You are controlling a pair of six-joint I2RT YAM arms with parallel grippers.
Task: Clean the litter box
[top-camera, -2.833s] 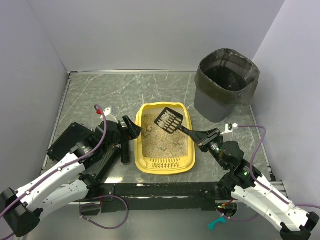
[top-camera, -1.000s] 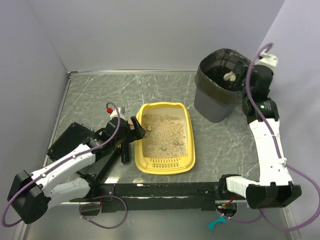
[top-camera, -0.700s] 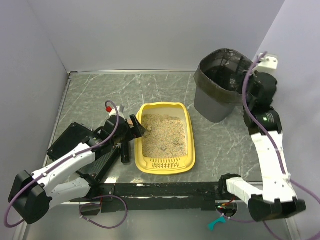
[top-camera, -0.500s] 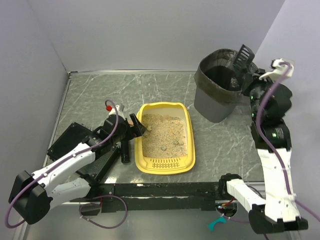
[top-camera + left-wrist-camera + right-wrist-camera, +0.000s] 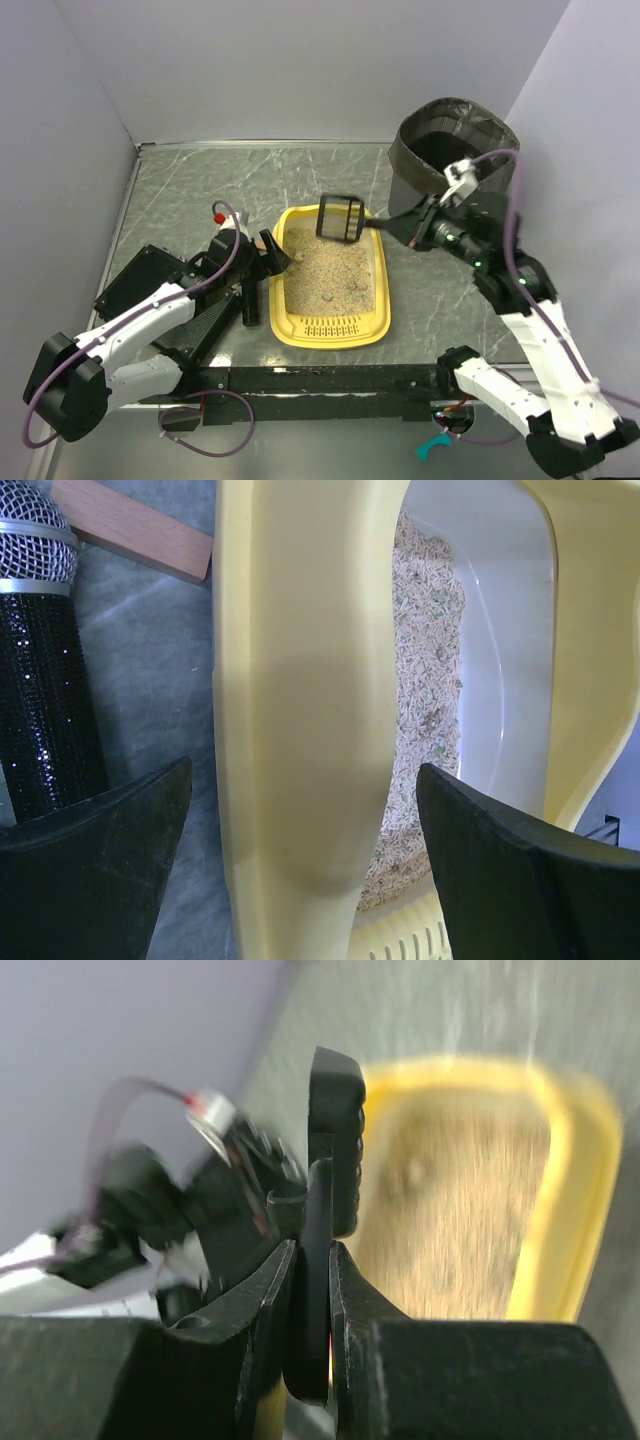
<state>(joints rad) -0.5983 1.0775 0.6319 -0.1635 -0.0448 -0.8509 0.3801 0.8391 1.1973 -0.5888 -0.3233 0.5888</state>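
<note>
Your right hand point(image 5: 310, 1260) is pressed together on the handle of the scoop point(image 5: 340, 217). From overhead, just right of centre, the slotted blade hangs above the far end of the litter box point(image 5: 381, 292). That looks like a setup for another pass through the litter point(image 5: 330, 270). The wrist picture is blurred, and I can make out nothing on the blade.

Your left hand point(image 5: 303, 770) is spread, one finger on either side of the box's left rim with a narrow gap on each side. It brackets the rim rather than pinching it, probably so the box cannot slide when the scoop digs in.

The box sits at the middle of the worktop point(image 5: 200, 190) with its grille end nearest the bottom of the frame. Beige litter covers its floor, with a couple of small lumps low in the bed. At the upper right, the lined bin point(image 5: 500, 150) is too dark inside to read.

A microphone point(image 5: 45, 680) and a wooden block point(image 5: 130, 528) lie just beside the left rim, so watch them if the box shifts.
</note>
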